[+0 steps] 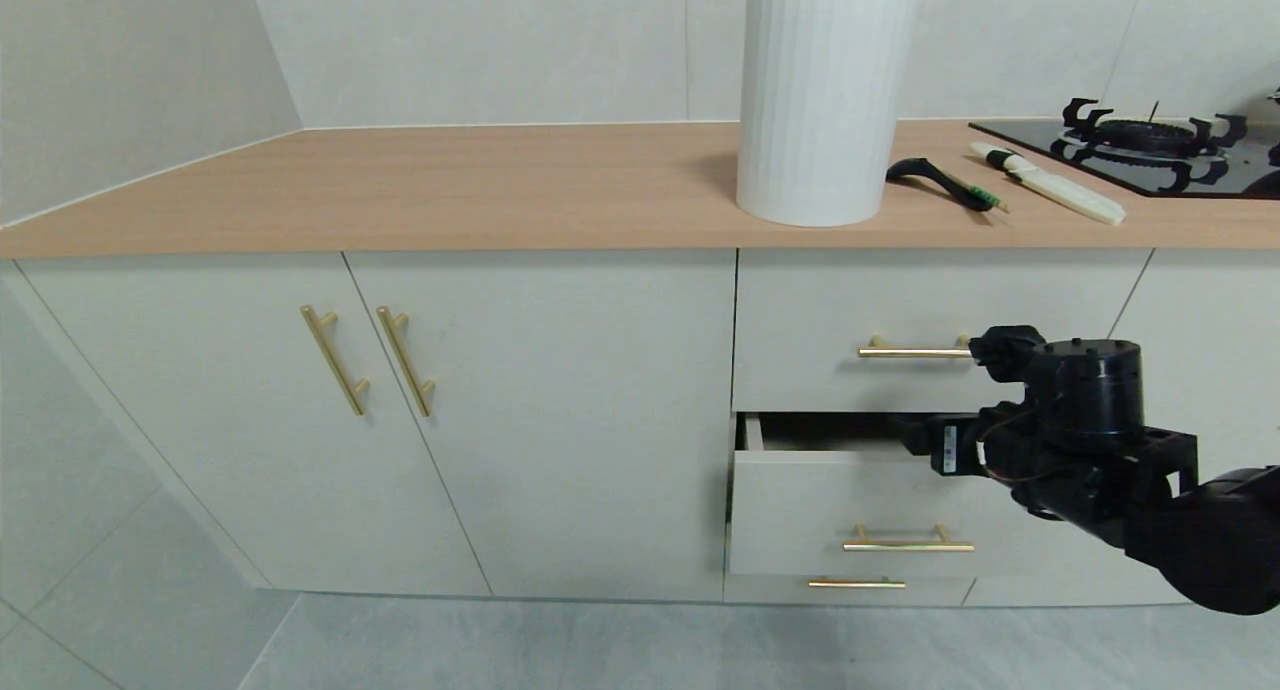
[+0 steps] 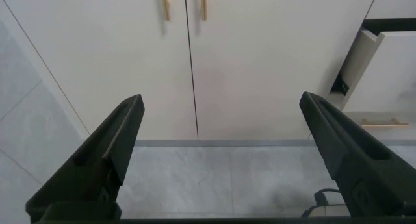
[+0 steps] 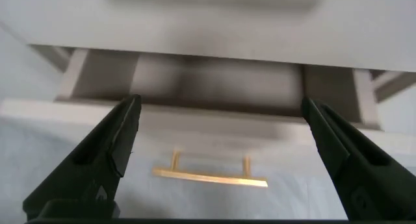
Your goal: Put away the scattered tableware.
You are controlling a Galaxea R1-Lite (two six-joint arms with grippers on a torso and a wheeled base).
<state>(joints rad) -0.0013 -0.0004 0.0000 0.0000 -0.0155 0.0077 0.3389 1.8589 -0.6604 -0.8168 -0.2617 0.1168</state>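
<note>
Two utensils lie on the wooden counter (image 1: 480, 185): a black-handled tool with a green tip (image 1: 940, 182) and a long cream-white utensil (image 1: 1050, 192), both right of a tall white ribbed container (image 1: 820, 95). Below them the middle drawer (image 1: 850, 500) is pulled partly out, its inside dark. My right gripper (image 1: 915, 435) hovers open at the drawer's top edge, holding nothing; in the right wrist view the gripper (image 3: 219, 104) faces the drawer gap above the gold handle (image 3: 209, 177). My left gripper (image 2: 221, 97) is open and empty, low in front of the cabinet doors (image 2: 195, 62).
A black gas hob (image 1: 1150, 145) sits at the counter's right end. The upper drawer's gold handle (image 1: 912, 351) is just above my right wrist. Double cabinet doors with gold handles (image 1: 368, 360) stand to the left. Grey tiled floor (image 1: 450, 640) lies below.
</note>
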